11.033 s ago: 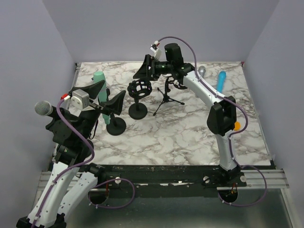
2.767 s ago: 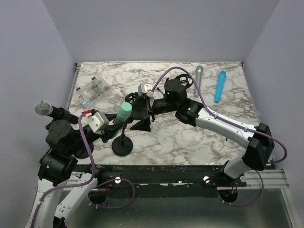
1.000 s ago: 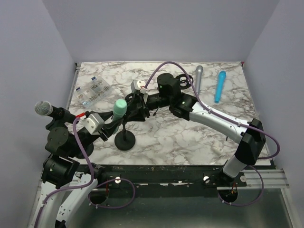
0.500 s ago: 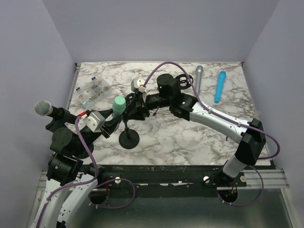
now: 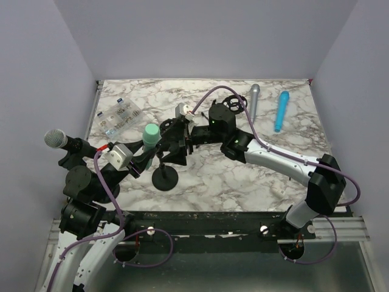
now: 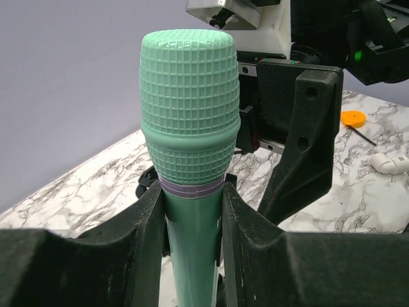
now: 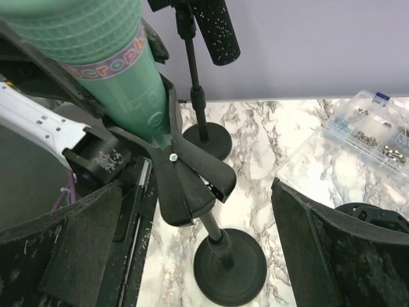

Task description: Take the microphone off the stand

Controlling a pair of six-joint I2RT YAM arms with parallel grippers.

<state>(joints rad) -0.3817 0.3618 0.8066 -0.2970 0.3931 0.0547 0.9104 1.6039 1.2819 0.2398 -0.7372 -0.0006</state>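
Note:
The mint-green microphone stands tilted in the black clip of a round-based stand. My left gripper is shut on its green body just under the head, one finger pressed on each side. My right gripper is open, its wide-apart fingers either side of the clip and stem without touching them. In the right wrist view the microphone's lower body still runs into the clip, above the stand's base.
A second stand with a dark microphone is at the left edge. A clear parts box lies at the back left. A silver microphone, a blue one and a black shock mount lie at the back right.
My right gripper, already open a moment ago, has opened wider and shifted slightly to the right. The left gripper keeps its hold on the green microphone.

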